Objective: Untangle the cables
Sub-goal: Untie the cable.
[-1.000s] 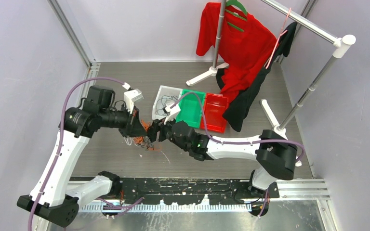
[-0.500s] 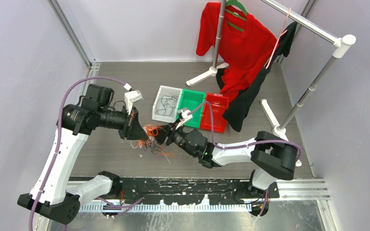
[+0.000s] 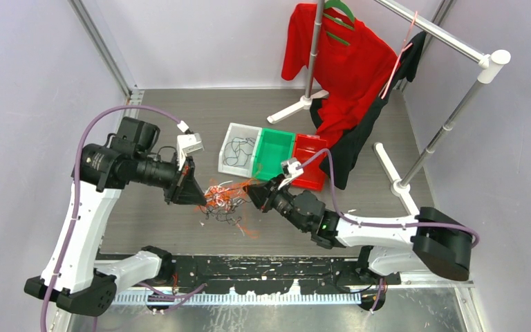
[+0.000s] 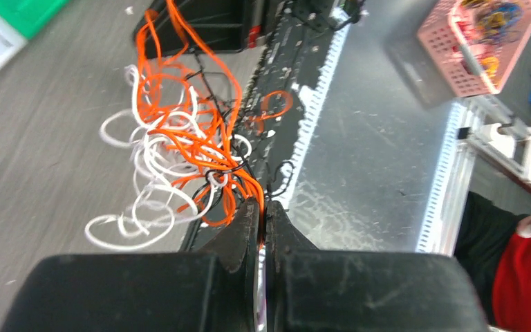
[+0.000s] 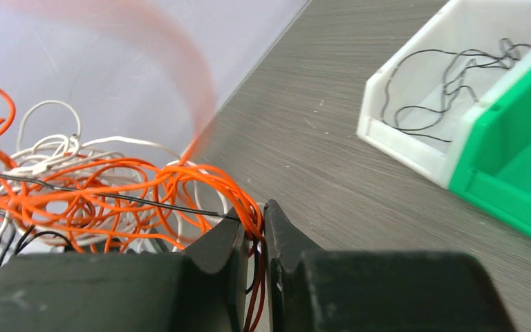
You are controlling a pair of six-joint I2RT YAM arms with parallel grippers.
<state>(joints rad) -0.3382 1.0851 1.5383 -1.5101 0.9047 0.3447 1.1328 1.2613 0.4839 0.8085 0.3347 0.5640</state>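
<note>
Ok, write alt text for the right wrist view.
The right gripper pinches orange strands from tangled orange, white and black cables at lower left. At upper right, a white bin holding a black wire stands beside a green bin.

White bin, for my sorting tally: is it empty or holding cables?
Not empty. The white bin holds thin black cables lying loose on its floor, clear in the right wrist view.

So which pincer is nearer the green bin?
Right. The right pincer sits just on the near side of the green bin; the left pincer is farther left, across the cable tangle.
</note>
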